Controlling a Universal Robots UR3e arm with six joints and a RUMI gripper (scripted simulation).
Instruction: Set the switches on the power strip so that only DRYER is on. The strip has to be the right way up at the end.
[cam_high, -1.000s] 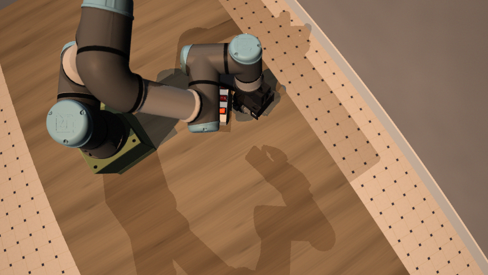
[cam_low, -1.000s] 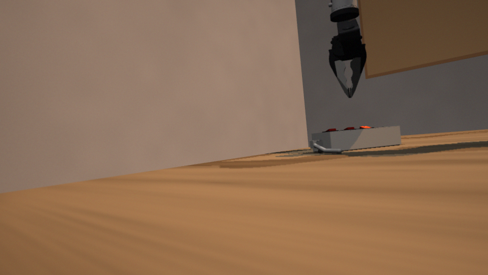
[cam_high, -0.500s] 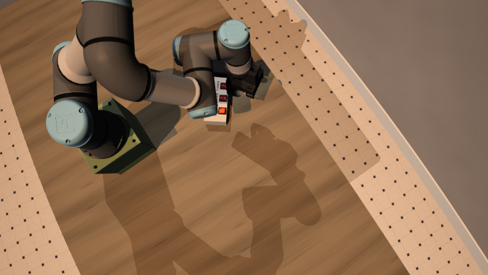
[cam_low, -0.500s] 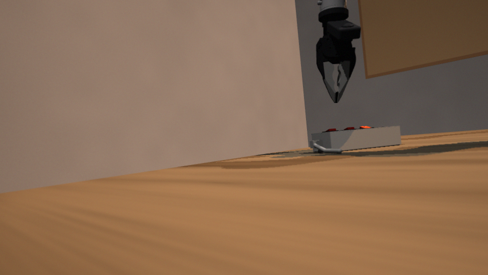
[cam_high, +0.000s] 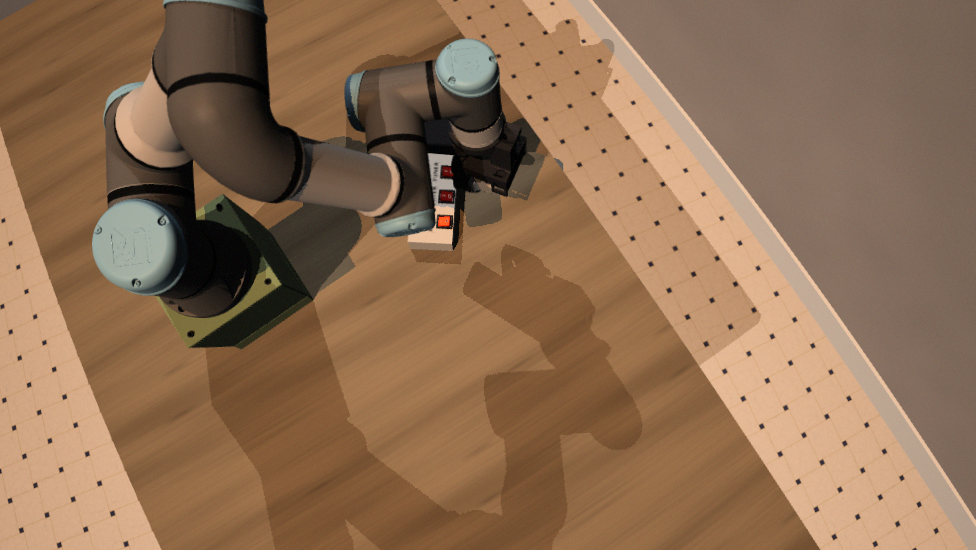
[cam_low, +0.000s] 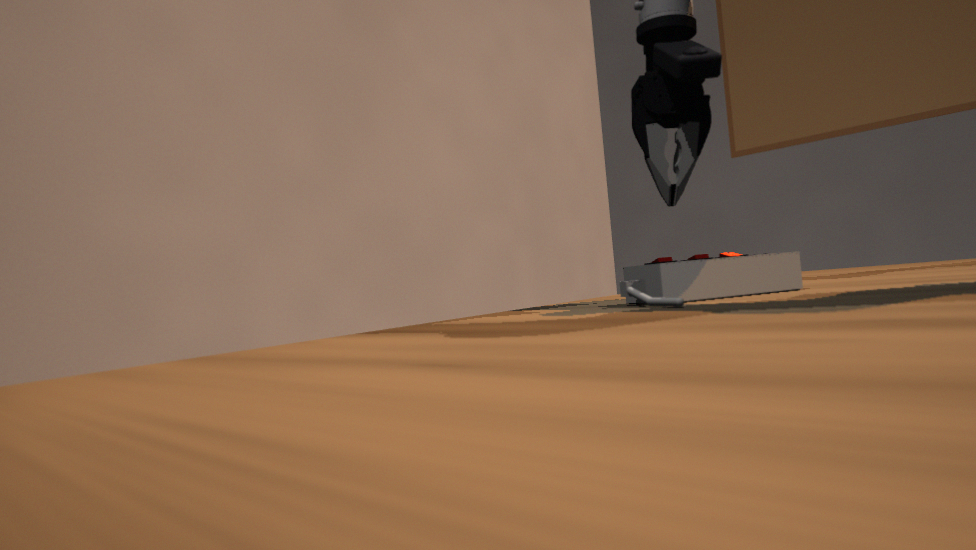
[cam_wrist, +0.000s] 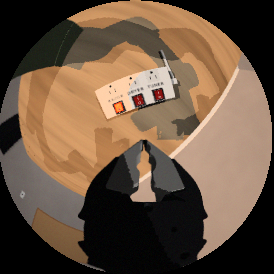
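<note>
The white power strip (cam_high: 434, 235) (cam_low: 717, 276) (cam_wrist: 131, 89) lies flat on the wooden table with its switches facing up. It has three red rocker switches. The end switch (cam_high: 443, 221) (cam_low: 730, 254) (cam_wrist: 119, 106) glows bright orange. The middle switch (cam_high: 445, 196) (cam_wrist: 139, 99), labelled DRYER, is dark. The third switch (cam_high: 447, 170) (cam_wrist: 158, 94), at the cable end, is dark too. My gripper (cam_low: 671, 200) (cam_wrist: 143, 140) is shut and empty. It hangs well above the table, beside the strip near its cable end, touching nothing. In the top view the arm hides part of the strip.
A short grey cable stub (cam_low: 652, 297) (cam_wrist: 167, 65) sticks out of the strip's end. The arm's green base (cam_high: 273, 286) stands left of the strip. Pale perforated bands (cam_high: 682, 225) run along both sides of the wood. A plain wall (cam_low: 307, 170) stands behind.
</note>
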